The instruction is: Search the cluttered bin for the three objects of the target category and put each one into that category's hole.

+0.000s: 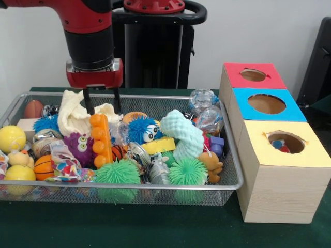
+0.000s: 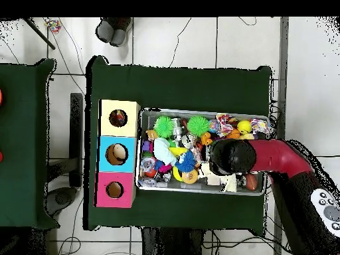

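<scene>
My gripper (image 1: 103,107) hangs open over the left-middle part of the wire mesh bin (image 1: 155,187), its two black fingers (image 1: 89,102) astride a cream cloth (image 1: 72,118), just behind an orange bumpy toy (image 1: 101,138). Nothing is held. The bin is piled with toys: a blue fuzzy ball with eyes (image 1: 142,129), a purple monster (image 1: 80,147), a mint foam piece (image 1: 183,135), green spiky balls (image 1: 118,173), a small teddy bear (image 1: 211,165). In the overhead view the arm (image 2: 232,156) covers the gripper and the bin's right middle.
To the right of the bin stands a wooden box with a red hole (image 1: 253,75), a blue hole (image 1: 266,103) and a yellow hole (image 1: 286,142); a small item shows inside the yellow one. Yellow balls (image 1: 11,138) and a basketball (image 1: 44,166) lie at the bin's left end.
</scene>
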`<state>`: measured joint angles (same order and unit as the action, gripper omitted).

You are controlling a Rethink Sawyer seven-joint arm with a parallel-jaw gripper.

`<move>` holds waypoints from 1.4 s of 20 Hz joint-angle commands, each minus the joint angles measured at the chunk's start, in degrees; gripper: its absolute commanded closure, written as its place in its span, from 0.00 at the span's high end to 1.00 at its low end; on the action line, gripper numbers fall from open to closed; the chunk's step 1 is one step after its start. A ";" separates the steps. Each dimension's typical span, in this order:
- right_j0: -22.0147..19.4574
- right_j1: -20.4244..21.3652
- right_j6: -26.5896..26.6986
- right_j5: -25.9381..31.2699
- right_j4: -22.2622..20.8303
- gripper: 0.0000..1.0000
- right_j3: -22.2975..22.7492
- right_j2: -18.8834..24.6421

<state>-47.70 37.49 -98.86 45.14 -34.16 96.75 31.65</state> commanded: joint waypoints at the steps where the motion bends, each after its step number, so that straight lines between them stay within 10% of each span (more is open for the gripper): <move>1: 4.39 -6.60 -1.11 1.43 -0.22 1.00 -7.69 -1.79; 10: 5.42 -15.71 0.27 -0.70 0.11 1.00 -15.35 -3.27; 28: -3.19 -11.79 11.17 7.18 4.11 1.00 -13.80 0.39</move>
<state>-47.71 24.60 -98.86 45.13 -31.14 85.93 30.75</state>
